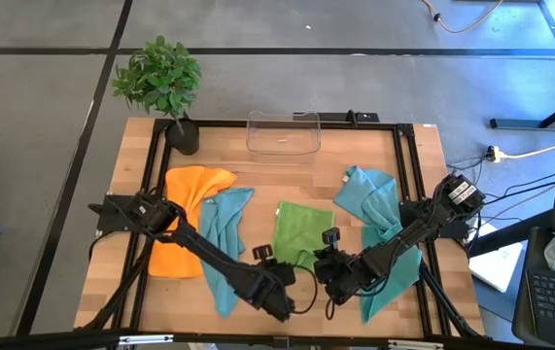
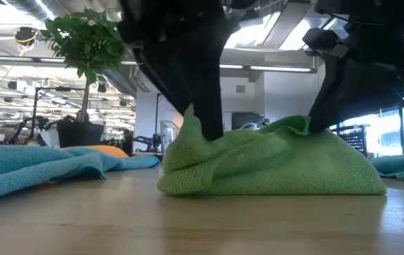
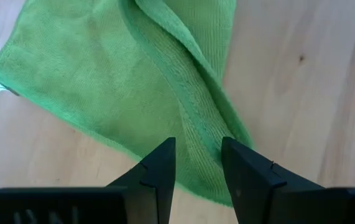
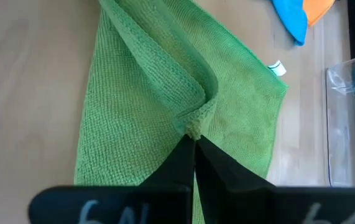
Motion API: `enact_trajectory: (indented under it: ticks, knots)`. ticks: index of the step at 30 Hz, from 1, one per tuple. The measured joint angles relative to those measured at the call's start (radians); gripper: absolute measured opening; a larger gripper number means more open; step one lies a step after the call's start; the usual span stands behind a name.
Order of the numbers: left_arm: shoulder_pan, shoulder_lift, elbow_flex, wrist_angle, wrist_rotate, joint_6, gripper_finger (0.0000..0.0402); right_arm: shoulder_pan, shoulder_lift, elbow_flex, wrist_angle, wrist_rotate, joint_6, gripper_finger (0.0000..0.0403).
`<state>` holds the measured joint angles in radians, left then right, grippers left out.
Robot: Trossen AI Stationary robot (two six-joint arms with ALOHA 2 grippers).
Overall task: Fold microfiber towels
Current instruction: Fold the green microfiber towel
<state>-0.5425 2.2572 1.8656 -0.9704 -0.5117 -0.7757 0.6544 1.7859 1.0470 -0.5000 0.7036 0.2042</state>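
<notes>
Green towel (image 1: 301, 231) lies bunched at table center, toward the front edge. Right gripper (image 4: 193, 138) at its 4 o'clock corner, jaws pressed together pinching a raised fold. Left gripper (image 3: 197, 163) at its 7 o'clock corner, jaws spread, straddling a ridged edge of the cloth. Teal towel (image 1: 224, 233) at 9 o'clock, orange towel (image 1: 188, 209) beyond it. Another teal towel (image 1: 379, 219) at 3 o'clock. Clear bin (image 1: 283, 133) at 12, potted plant (image 1: 160, 83) at 11.
</notes>
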Motion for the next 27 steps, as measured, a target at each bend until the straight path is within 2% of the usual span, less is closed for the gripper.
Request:
enact_trajectory:
  ticks: [13,18,27]
  knots:
    - [0.006,0.0,0.0,0.048,-0.001,-0.001,0.0122,0.0,0.0,0.0,0.0,0.0,-0.003,0.001]
    - [0.005,0.0,0.0,0.047,-0.034,-0.033,0.0124,0.0,0.0,0.0,0.0,0.0,-0.003,0.001]
    - [0.005,0.0,0.0,0.053,-0.048,-0.041,0.0182,0.0,0.0,0.0,-0.001,0.0,-0.003,0.001]
